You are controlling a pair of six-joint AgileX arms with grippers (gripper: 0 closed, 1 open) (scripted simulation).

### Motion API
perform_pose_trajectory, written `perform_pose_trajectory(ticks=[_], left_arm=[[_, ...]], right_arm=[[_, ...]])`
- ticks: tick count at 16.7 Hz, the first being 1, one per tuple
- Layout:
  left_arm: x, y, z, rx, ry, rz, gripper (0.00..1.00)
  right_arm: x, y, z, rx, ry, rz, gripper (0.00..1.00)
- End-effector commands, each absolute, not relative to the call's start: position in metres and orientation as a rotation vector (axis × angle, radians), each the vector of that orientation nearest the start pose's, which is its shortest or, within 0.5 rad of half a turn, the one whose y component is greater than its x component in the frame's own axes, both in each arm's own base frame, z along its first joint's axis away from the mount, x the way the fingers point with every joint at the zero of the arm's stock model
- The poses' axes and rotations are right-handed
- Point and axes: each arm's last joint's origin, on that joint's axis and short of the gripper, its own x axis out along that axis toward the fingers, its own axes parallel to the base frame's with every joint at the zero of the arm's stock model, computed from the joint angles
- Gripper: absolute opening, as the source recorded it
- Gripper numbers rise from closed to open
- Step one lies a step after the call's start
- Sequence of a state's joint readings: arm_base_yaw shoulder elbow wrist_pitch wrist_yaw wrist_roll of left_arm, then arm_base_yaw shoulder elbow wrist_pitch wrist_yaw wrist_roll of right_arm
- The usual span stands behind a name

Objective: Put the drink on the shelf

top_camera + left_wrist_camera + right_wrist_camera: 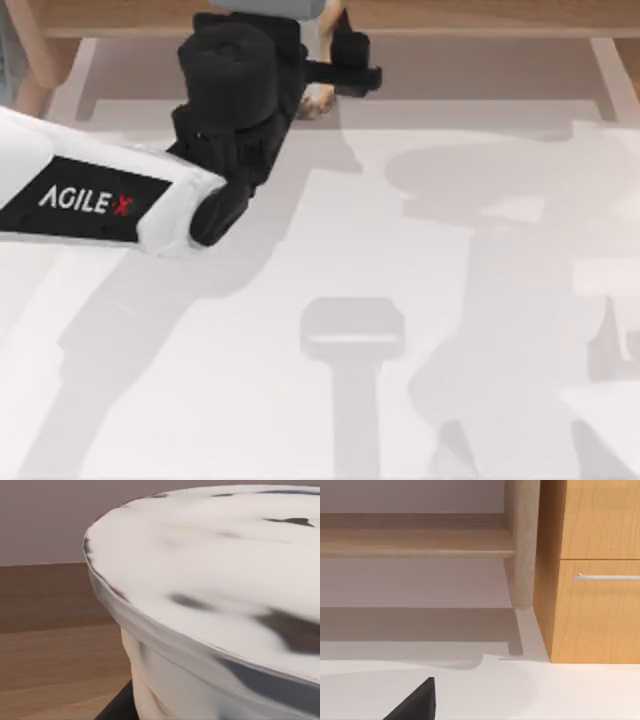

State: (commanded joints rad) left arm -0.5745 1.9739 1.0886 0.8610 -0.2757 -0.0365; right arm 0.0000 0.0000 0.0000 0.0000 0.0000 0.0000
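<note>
Reaching left gripper [322,75] to shelf [480,18] edge, frame top | drink [210,580] close | finger state: cannot tell | table [400,300] open below

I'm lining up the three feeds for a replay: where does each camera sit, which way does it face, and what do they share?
Top view: above the table, looking down; the left arm reaches to the shelf, its left pincer at the drink.
Left wrist view: on the left arm, close over the drink's white lid, wooden board behind.
Right wrist view: on the right arm, low, facing the shelf and a wooden cabinet; a dark corner of the right pincer shows.
Shared: all three show the shelf.
</note>
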Motion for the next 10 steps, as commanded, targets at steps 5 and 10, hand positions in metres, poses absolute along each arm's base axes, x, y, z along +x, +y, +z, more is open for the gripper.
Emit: perform_pose_trajectory(ticks=[5,10], left_arm=[[0.377,-0.262,0.239,-0.034,0.057,-0.228,0.0],[0.4,-0.265,0.267,-0.011,0.095,-0.107,0.0]], right_arm=[[0.106,-0.001,0.16,0.0,0.0,0.0,1.0],[0.106,-0.001,0.16,0.0,0.0,0.0,1.0]])
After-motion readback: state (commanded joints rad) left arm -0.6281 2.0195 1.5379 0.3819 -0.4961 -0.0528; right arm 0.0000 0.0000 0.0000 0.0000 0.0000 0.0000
